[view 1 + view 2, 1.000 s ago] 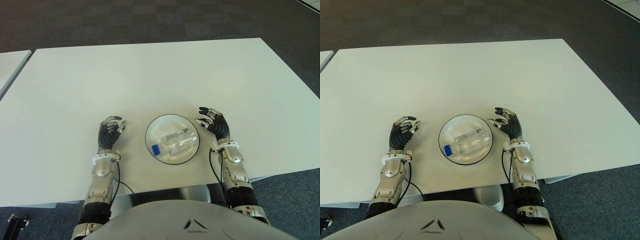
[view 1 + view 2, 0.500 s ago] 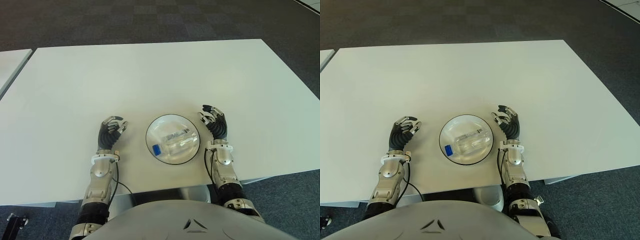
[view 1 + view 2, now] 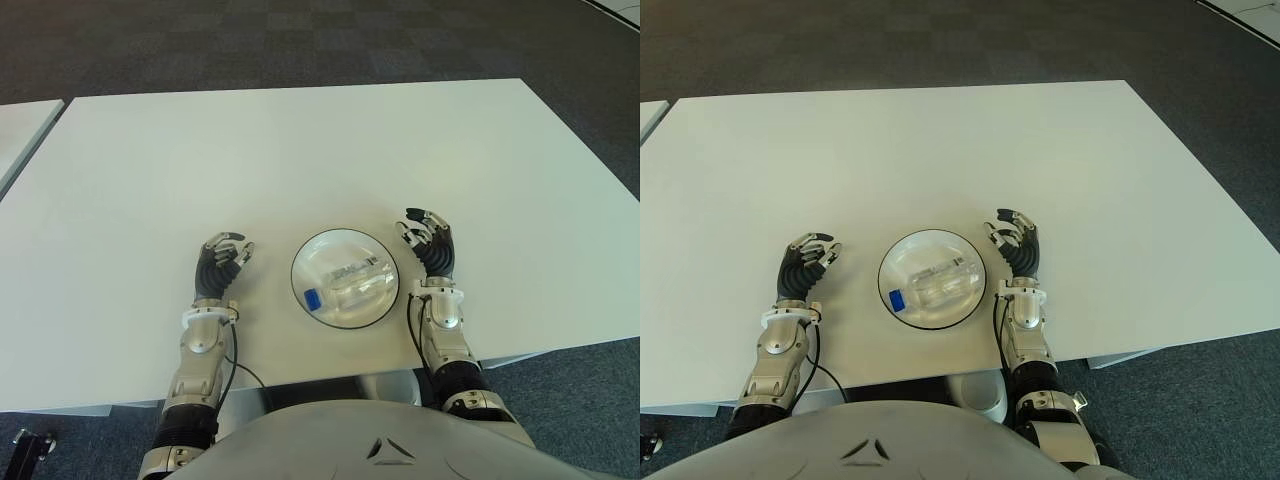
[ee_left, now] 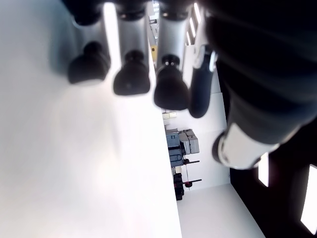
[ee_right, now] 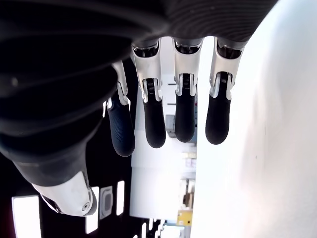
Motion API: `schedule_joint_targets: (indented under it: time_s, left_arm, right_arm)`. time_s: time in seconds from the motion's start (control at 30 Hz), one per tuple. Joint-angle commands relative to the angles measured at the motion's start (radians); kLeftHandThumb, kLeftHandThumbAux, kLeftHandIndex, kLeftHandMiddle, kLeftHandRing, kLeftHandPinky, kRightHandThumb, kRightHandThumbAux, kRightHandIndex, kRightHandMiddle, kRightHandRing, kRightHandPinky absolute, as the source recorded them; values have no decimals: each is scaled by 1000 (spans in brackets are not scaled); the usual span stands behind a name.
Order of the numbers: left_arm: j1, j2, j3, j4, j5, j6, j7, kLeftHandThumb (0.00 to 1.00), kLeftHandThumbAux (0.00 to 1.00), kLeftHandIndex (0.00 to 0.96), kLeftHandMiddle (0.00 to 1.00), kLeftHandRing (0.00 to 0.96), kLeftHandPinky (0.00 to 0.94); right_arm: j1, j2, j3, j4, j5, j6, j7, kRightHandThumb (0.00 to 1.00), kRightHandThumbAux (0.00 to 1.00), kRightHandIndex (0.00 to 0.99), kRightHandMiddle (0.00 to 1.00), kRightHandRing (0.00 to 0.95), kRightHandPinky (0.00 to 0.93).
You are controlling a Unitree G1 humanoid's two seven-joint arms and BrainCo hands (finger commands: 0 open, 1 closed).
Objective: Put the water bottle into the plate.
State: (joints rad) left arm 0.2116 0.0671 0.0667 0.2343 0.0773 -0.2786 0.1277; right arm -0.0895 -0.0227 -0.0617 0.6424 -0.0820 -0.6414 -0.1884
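I see my left hand (image 3: 222,262) with fingers loosely curled, holding nothing — just right of them the plate (image 3: 345,279) carries the water bottle (image 3: 352,284). Beyond it, my right hand (image 3: 429,243) — fingers relaxed, empty, over the desk (image 3: 300,150).

Bright, even room light, barely a shadow.
Table (image 3: 300,150) glares white; close-up fingers (image 4: 131,79) blur in wrist views.

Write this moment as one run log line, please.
water bottle: lying in plate | left hand: open, left of plate | right hand: open, right of plate
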Motion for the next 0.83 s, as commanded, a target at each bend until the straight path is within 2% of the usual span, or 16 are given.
schedule_joint_targets:
  time_s: [0.03, 0.3, 0.5, 0.83]
  left_arm:
    - [13, -4, 4, 14, -6, 35, -8, 703, 720, 434, 809, 816, 808]
    - [13, -1, 4, 17, -1, 26, -6, 703, 720, 434, 809, 818, 822]
    - [15, -2, 4, 17, 1, 20, -3, 703, 720, 434, 809, 819, 816]
    - [20, -3, 5, 6, 0, 39, -5, 704, 720, 435, 807, 817, 816]
  right_arm:
    - [21, 6, 3, 47, -10, -12, -6, 708, 726, 435, 684, 689, 694]
    - [22, 4, 7, 50, -17, -20, -11, 708, 726, 435, 686, 688, 684]
    - [29, 3, 11, 36, -18, -1, -10, 708, 726, 435, 685, 682, 658]
    - [45, 4, 13, 0, -7, 38, 12, 708, 725, 436, 685, 683, 681]
